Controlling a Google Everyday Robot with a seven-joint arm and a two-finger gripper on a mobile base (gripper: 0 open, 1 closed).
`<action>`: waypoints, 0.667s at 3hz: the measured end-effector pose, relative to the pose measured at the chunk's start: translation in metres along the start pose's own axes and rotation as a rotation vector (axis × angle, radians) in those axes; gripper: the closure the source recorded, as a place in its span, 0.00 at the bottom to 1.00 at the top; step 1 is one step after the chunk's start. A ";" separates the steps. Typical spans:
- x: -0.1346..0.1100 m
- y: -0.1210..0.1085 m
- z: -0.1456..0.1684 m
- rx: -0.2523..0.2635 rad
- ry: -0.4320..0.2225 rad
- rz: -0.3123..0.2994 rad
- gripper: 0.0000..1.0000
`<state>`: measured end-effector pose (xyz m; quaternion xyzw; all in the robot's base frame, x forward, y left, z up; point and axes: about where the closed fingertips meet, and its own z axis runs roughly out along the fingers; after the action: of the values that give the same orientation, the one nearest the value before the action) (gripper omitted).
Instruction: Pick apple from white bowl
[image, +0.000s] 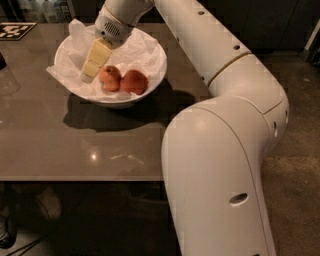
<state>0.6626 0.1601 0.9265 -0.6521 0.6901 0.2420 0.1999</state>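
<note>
Where the tool (88, 76) dips — grip unclear — one white bowl (158, 72), apple (110, 78), one redder apple (134, 82).

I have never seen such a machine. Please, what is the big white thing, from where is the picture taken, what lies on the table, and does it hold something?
The big white shape is a robot arm. At its end is a pincer, the yellowish part, lowered into the white bowl. There is only one view, looking down at the brown table; where the camera is mounted I cannot tell. The bowl is lined with crumpled white paper and holds two apples: an orange-red apple right beside the pincer, and a redder apple next to it. Both lie on the paper; nothing is lifted.
</note>
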 end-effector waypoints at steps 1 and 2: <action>0.009 -0.010 0.009 0.007 -0.012 0.022 0.00; 0.017 -0.021 0.016 0.017 -0.010 0.039 0.00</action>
<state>0.6814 0.1550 0.9020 -0.6356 0.7037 0.2433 0.2042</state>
